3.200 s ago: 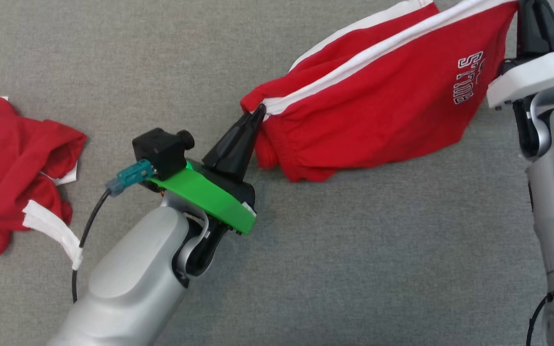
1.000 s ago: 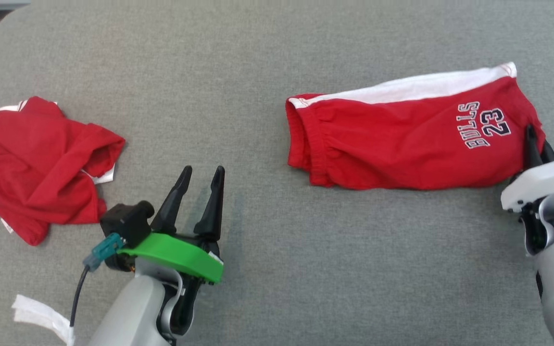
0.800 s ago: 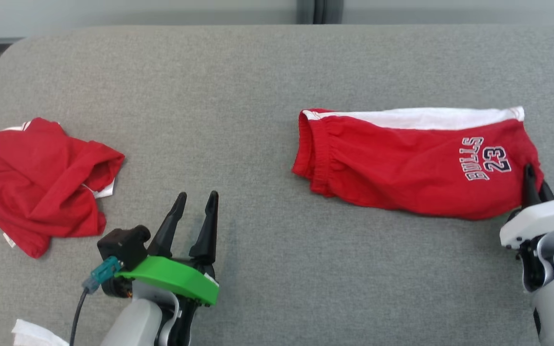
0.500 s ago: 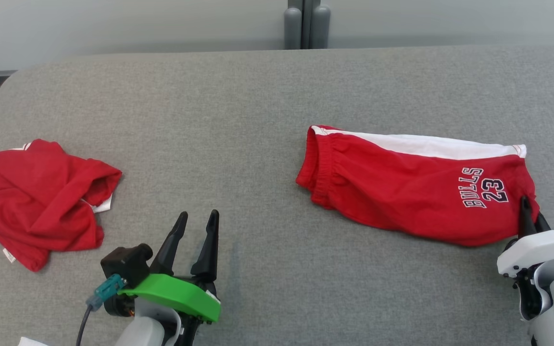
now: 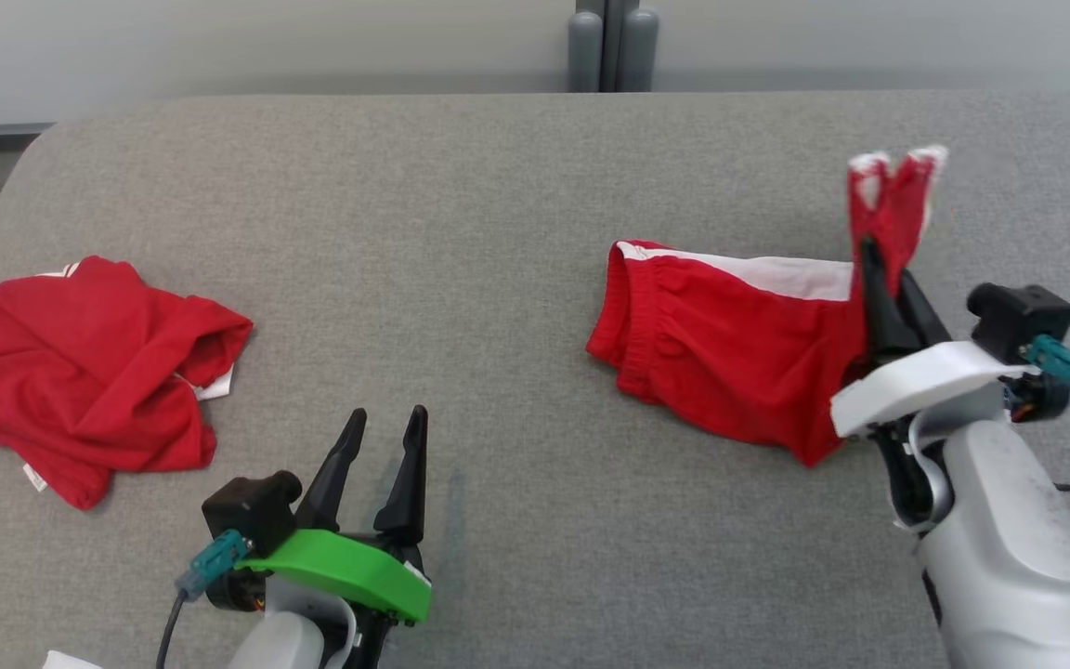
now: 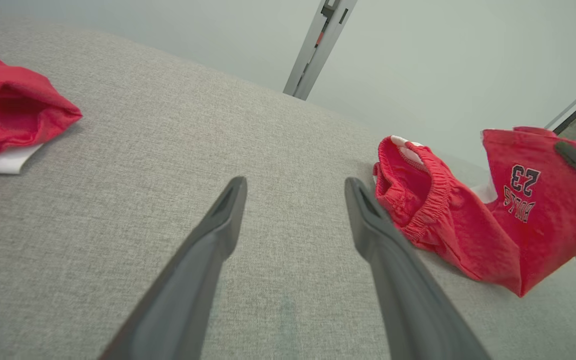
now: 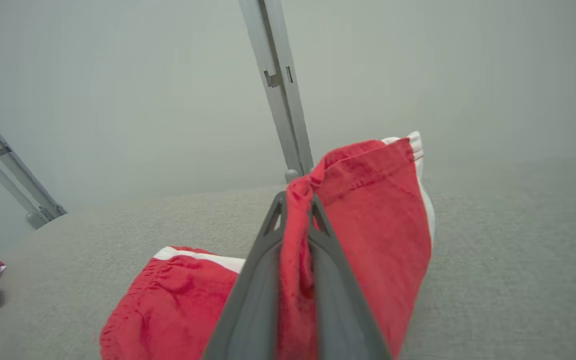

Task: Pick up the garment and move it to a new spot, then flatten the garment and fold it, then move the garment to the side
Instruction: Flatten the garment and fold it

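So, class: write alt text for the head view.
The right gripper pinches one end of the red shorts, holding it up off the grey surface. The left gripper hovers open; a crumpled red garment lies far left.

I get soft, even, bright light across the grey woven table cover (image 5: 498, 232), with just faint shadows under the red-and-white jersey shorts (image 5: 711, 372). Their lifted hem looks smeared in my head view. My right wrist view is hazy and pale; both wrist views lean the grey metal upright post (image 6: 318, 45).
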Motion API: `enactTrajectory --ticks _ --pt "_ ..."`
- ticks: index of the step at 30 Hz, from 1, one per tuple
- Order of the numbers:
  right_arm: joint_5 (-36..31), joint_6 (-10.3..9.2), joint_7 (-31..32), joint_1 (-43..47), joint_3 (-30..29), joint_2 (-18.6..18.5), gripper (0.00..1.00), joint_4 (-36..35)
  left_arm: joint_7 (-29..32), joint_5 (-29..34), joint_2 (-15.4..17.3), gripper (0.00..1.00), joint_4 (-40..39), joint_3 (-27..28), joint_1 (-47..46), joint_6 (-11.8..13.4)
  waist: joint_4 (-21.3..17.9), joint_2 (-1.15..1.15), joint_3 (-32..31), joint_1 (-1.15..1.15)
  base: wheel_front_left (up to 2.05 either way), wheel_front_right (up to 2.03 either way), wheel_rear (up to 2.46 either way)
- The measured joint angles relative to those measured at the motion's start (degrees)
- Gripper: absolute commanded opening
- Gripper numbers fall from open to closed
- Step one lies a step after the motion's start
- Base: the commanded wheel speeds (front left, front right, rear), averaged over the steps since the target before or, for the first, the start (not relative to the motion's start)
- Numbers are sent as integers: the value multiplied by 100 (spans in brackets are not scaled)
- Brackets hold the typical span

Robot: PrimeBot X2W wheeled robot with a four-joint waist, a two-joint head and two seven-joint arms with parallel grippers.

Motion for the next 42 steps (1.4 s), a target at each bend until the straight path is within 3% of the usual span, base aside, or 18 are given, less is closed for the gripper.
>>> enactTrajectory --ticks 7,14,15,18,23,27,34,42 --pt "191 1 0 -168 1272 148 0 -91 0 30 -62 100 34 2 -13 0 191 0 59 0 0 0 0" --pt "158 0 0 -233 1792 210 0 148 0 30 -93 100 91 -3 -21 0 395 0 145 0 0 0 0" --pt "149 0 0 -232 1858 212 13 207 1 30 -94 100 101 -3 -21 0 413 0 156 0 0 0 0" --pt "131 0 0 -231 2118 216 100 410 0 42 -96 100 146 4 -23 0 454 0 180 0 0 0 0" --pt "163 1 0 -219 2490 220 100 543 0 186 -76 100 229 89 -24 0 410 0 170 0 0 0 0" --pt "69 0 0 -129 2428 220 100 289 0 437 -47 100 250 218 -24 0 325 0 126 0 0 0 0" --pt "-453 0 -1 272 1324 223 100 -396 0 1244 -56 100 200 747 27 0 149 0 -38 0 0 0 0" --pt "-1015 0 0 865 138 216 100 -610 0 2246 -136 100 38 1247 369 0 -77 0 -313 0 0 0 0"
